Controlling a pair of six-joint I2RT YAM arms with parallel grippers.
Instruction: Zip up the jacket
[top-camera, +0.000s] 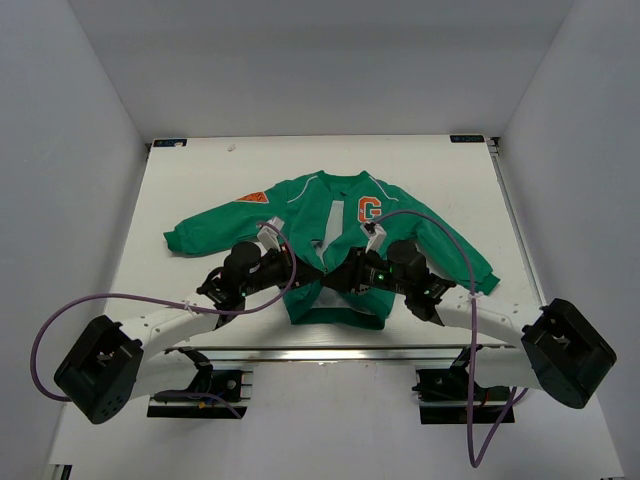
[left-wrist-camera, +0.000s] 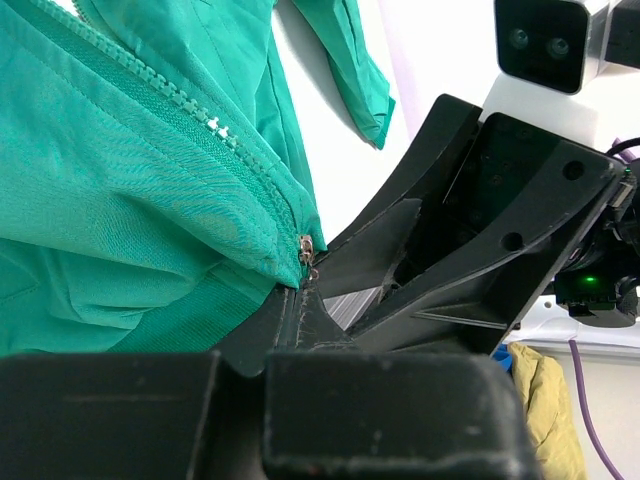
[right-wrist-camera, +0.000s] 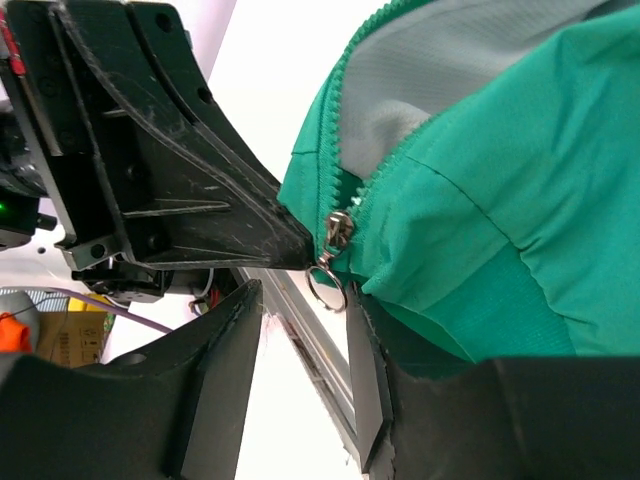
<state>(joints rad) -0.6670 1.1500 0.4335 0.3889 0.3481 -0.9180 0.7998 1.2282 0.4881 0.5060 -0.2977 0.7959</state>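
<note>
The jacket (top-camera: 330, 215) lies on the counter (top-camera: 200, 180), front up, its lower front edges held up off it, its zip open above the hem (top-camera: 335, 318). Your left pincer (left-wrist-camera: 295, 305) looks clamped on the hem just under the slider (right-wrist-camera: 337, 230); hold it firm there so the cloth is taut. Your right pincer (right-wrist-camera: 303, 295) stands narrowly apart, a finger on either side of the ring (right-wrist-camera: 326, 283), gripping nothing yet. Close on the ring or the slider body, not on cloth, then draw straight along the teeth (left-wrist-camera: 200, 115) toward the collar, low and slow, so the grey lining (right-wrist-camera: 450, 80) does not snag in the slider
</note>
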